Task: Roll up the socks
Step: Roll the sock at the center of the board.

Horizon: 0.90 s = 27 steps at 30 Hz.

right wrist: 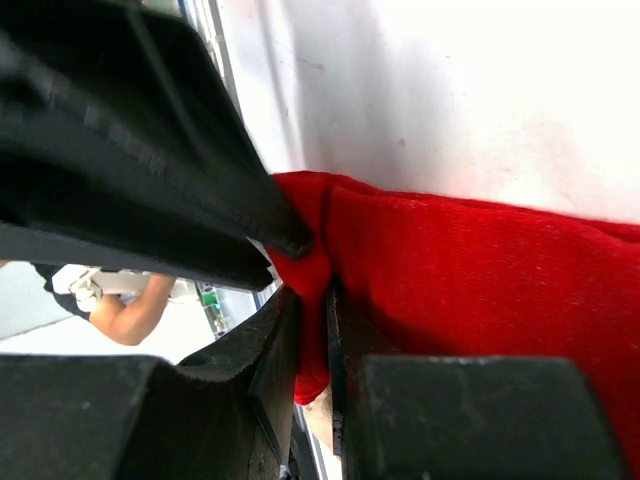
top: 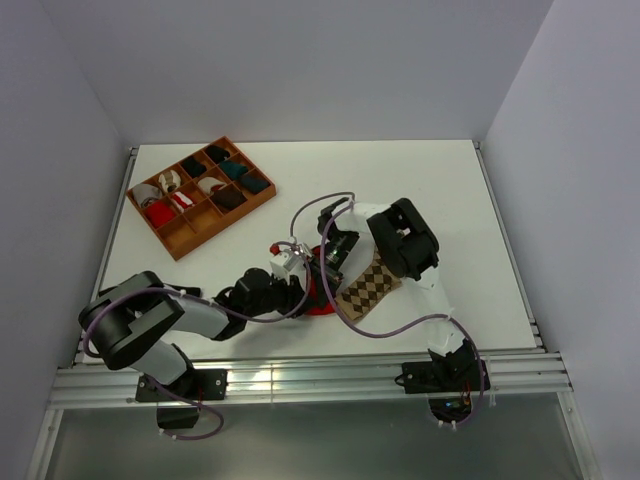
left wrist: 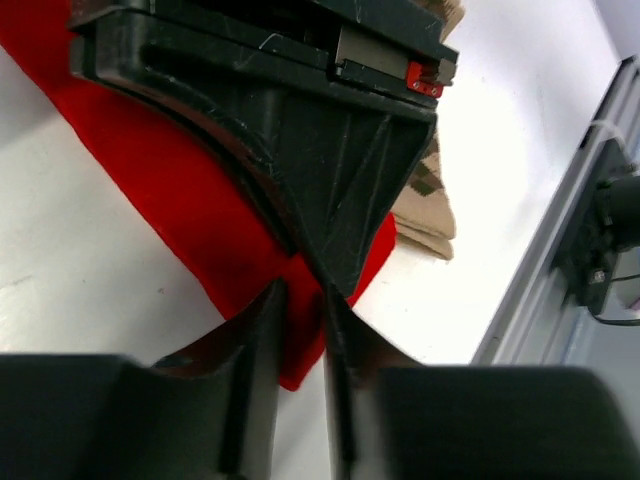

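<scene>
My left tool [left wrist: 300, 310] and my right tool [right wrist: 311, 305] are closest, tip to tip. Each is narrowed to a pinch on the same end of the red sock [right wrist: 480, 290], which lies on the white tabletop [top: 450, 200]. The argyle sock [top: 368, 287] lies flat just right of the red sock.
</scene>
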Motion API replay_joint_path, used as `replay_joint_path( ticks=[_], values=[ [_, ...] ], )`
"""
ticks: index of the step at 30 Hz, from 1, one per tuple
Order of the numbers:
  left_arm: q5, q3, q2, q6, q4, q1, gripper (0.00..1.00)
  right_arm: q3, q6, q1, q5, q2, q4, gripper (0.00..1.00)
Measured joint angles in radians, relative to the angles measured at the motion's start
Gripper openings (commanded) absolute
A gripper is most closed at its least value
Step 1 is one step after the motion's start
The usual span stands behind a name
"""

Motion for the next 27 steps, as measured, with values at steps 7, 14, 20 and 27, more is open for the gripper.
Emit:
replay_joint_path(
  ticks=[7, 14, 20, 27],
  values=[
    [0.006, 0.065, 0.059, 0.004, -0.043, -0.012, 0.06, -0.008, 0.079, -0.010, 0.038, -0.002, 0.031, 0.30],
    [-0.017, 0.131, 0.092, 0.004, -0.121, -0.031, 0.00, -0.039, 0.122, -0.021, 0.060, -0.064, 0.052, 0.53],
    [-0.056, 0.190, 0.092, 0.001, -0.228, -0.041, 0.00, -0.072, 0.135, -0.027, 0.097, -0.138, 0.135, 0.54],
    [-0.074, 0.264, 0.097, -0.005, -0.365, -0.044, 0.00, -0.175, 0.183, -0.096, 0.148, -0.260, 0.247, 0.54]
  ],
)
